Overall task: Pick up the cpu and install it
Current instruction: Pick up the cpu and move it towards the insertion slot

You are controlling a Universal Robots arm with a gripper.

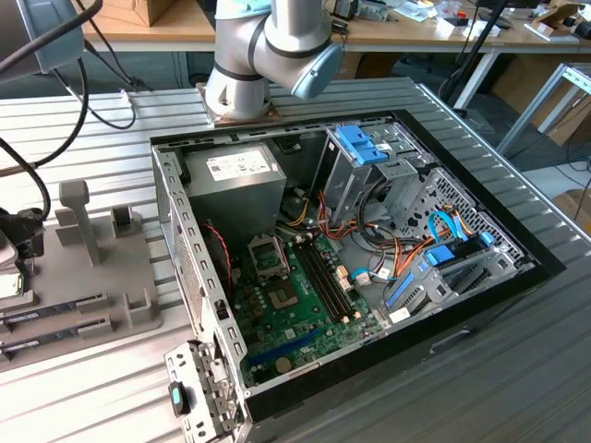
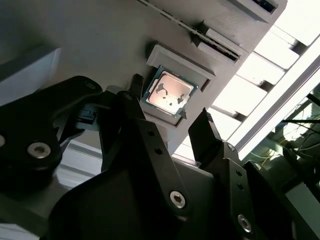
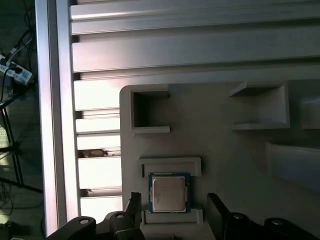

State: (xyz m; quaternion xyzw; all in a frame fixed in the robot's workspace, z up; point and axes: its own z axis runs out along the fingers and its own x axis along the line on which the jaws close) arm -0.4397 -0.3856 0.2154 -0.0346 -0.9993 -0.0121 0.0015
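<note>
The cpu is a small square chip with a silvery top and a thin green rim, lying flat in a shallow seat of the grey holder. In both wrist views my gripper is open, one black finger on each side of the chip with a gap to it. The cpu lies between the fingertips in the second wrist view, under my gripper. In the exterior view the gripper hangs over the holder at the far left edge.
An open computer case lies in the middle of the ribbed metal table, with the green board's bare socket near its power supply. Memory sticks lie on the holder near upright grey posts. Cables trail at the exterior view's left.
</note>
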